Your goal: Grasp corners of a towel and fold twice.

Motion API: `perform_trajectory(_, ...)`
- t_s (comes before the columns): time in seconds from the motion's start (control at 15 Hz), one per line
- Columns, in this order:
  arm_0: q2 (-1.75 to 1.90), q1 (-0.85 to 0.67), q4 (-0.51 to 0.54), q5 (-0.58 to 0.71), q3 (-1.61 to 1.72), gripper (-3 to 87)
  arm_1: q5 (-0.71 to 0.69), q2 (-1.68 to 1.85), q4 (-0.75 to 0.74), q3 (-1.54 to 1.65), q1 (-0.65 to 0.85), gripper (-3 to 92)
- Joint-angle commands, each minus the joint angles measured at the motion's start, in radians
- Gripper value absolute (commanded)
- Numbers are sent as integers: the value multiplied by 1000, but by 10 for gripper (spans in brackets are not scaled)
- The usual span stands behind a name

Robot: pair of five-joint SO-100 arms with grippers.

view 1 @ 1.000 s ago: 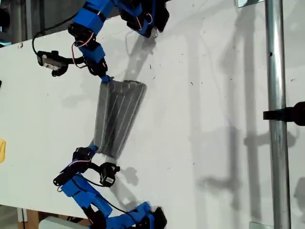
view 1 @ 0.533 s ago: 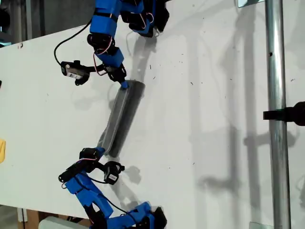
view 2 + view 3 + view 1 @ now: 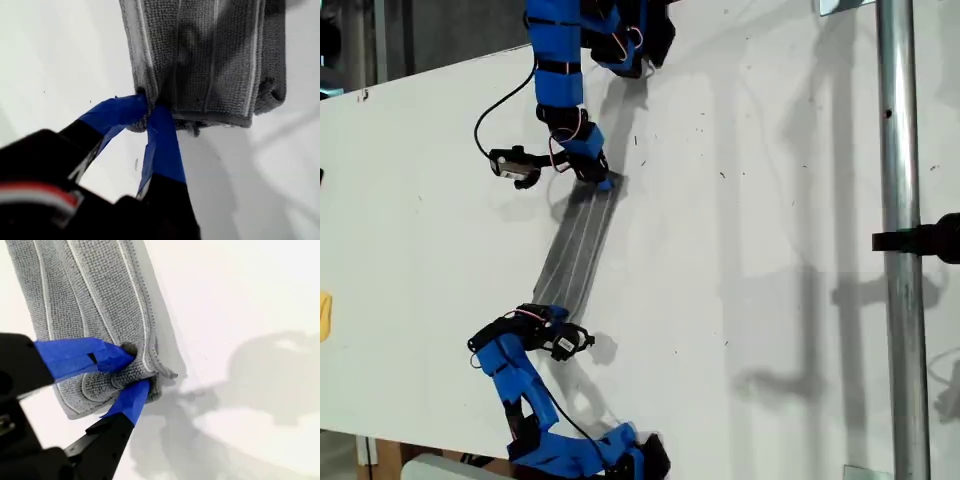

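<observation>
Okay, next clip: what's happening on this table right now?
Two blue arms hold a grey striped towel stretched between them on the white table. My first gripper is shut on one end of the towel, which is already folded into a narrow strip. My second gripper pinches the other end the same way. In the exterior view the strip runs diagonally between the arm at the top and the arm at the bottom. A small yellow object lies untouched at that view's left edge.
</observation>
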Motion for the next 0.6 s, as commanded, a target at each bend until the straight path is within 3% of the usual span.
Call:
perform_trajectory(0.0,12,-44,32,2,-55,160,40,5,-3,-12,51,60)
perform_trajectory(0.13,92,-55,71,-11,-34,268,40,100,127,-63,63,344)
perform_trajectory(0.33,402,-49,80,-25,104,262,58,377,354,-81,74,372)
perform_trajectory(0.53,770,-20,77,-60,351,239,192,643,624,-17,104,394)
